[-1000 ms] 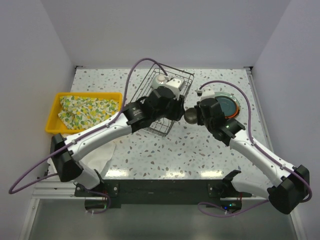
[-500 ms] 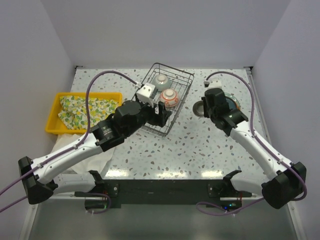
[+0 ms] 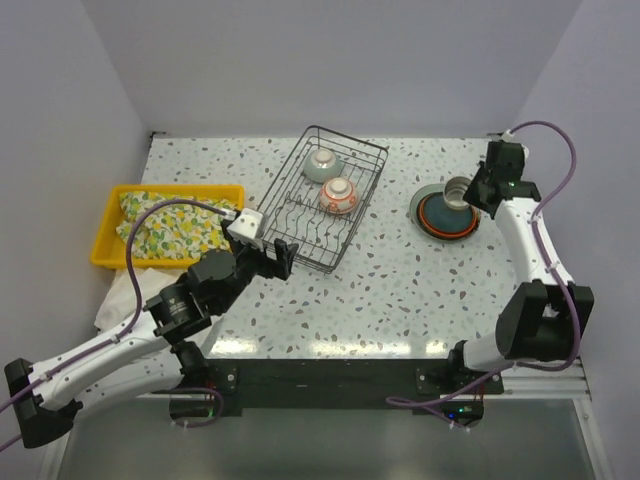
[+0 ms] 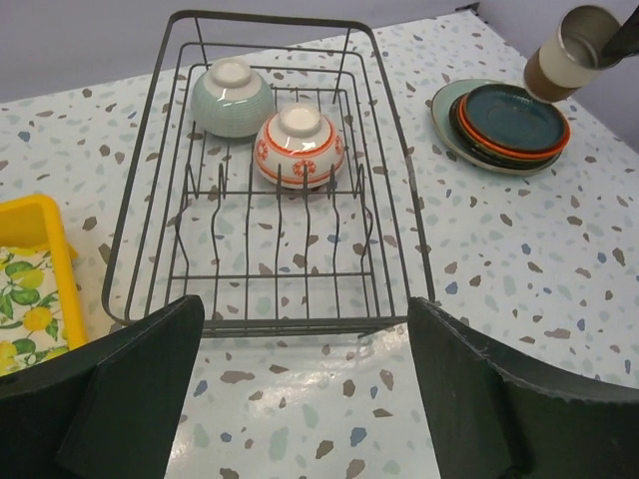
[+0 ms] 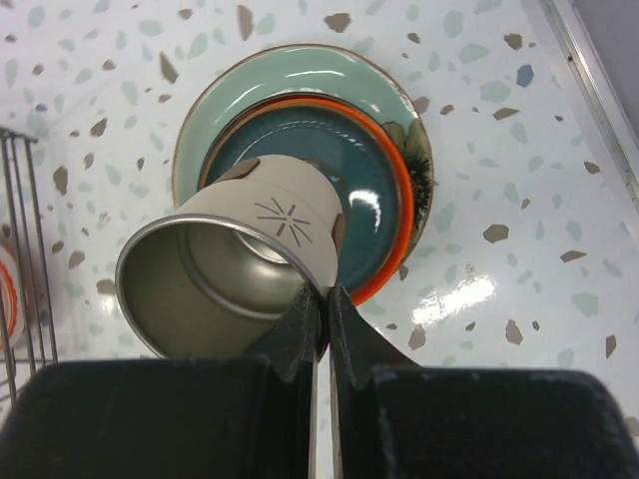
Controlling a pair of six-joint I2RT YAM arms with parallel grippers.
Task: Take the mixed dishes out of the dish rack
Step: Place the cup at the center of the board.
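The black wire dish rack (image 3: pixel 325 205) stands at the table's middle back and holds a celadon bowl (image 3: pixel 322 163) and a red-patterned white bowl (image 3: pixel 339 196), both upside down; they also show in the left wrist view, celadon bowl (image 4: pixel 232 97) and patterned bowl (image 4: pixel 299 148). A stack of plates (image 3: pixel 447 213) lies right of the rack, with a dark plate on top of an orange-red and a grey-green one (image 5: pixel 300 80). My right gripper (image 5: pixel 325 299) is shut on the rim of the beige cup (image 5: pixel 240 254), held above the plates. My left gripper (image 4: pixel 300 389) is open and empty just before the rack's near edge.
A yellow tray (image 3: pixel 168 190) with a yellow-patterned cloth (image 3: pixel 170 222) sits at the left. A white cloth (image 3: pixel 120 290) lies below it near the table's front edge. White walls enclose the table on three sides.
My left arm has drawn back from the rack toward the near left. My right arm has swung to the far right, carrying the cup over the plates.
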